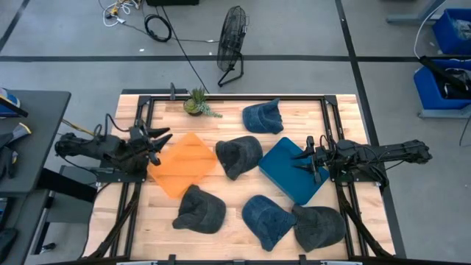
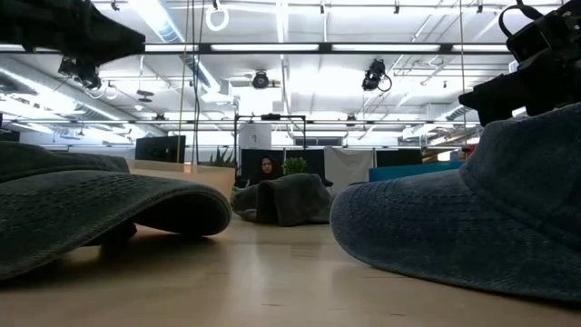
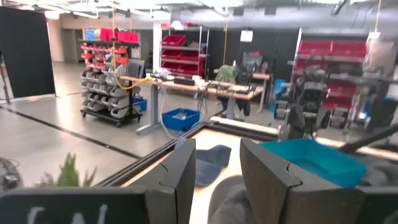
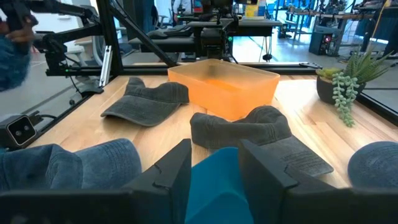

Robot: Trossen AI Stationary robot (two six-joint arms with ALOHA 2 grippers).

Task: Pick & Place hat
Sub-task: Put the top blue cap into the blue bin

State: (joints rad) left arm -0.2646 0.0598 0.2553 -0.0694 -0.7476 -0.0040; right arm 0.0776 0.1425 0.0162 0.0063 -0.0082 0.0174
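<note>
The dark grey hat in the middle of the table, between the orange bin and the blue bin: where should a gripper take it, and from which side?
Probably grip the dark grey hat at its soft, rounded crown from straight above. It lies flat and close to both bins. The left gripper and right gripper are both open.

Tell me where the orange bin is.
In the high view the orange bin sits on the table's left half, right beside the left gripper, with a dark cap at its right corner.

Pale wooden plank bench, smooth and matt; translucent orange plastic bin; dark grey woven cloth cap; blue denim cap.
</note>
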